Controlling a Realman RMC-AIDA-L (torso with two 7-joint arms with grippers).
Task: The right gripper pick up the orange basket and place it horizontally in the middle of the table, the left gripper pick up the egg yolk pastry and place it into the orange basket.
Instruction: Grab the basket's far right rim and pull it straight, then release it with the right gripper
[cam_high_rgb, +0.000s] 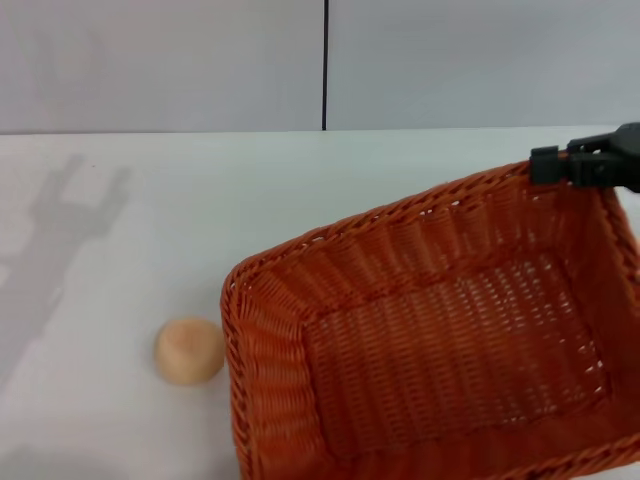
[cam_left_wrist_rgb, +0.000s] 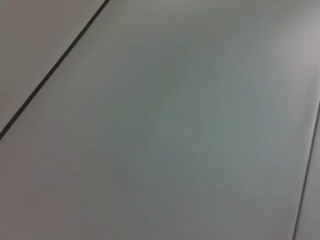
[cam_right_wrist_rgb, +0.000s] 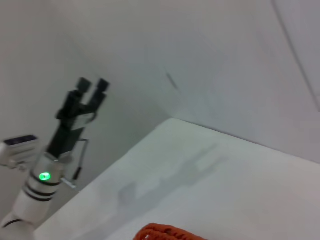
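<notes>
The orange basket (cam_high_rgb: 440, 350) fills the right front of the head view, tilted with its far right corner raised. My right gripper (cam_high_rgb: 548, 166) sits at that raised rim corner, shut on the braided edge. A sliver of the basket's rim (cam_right_wrist_rgb: 165, 233) shows in the right wrist view. The egg yolk pastry (cam_high_rgb: 188, 350) lies on the white table (cam_high_rgb: 200, 220), just left of the basket and apart from it. My left gripper (cam_right_wrist_rgb: 92, 84) is out of the head view. The right wrist view shows it held high off to the table's side, fingers apart and empty.
A grey wall with a dark vertical seam (cam_high_rgb: 325, 65) stands behind the table. The left arm's shadow (cam_high_rgb: 70, 230) falls on the tabletop's left side. The left wrist view shows only grey wall panels (cam_left_wrist_rgb: 160, 130).
</notes>
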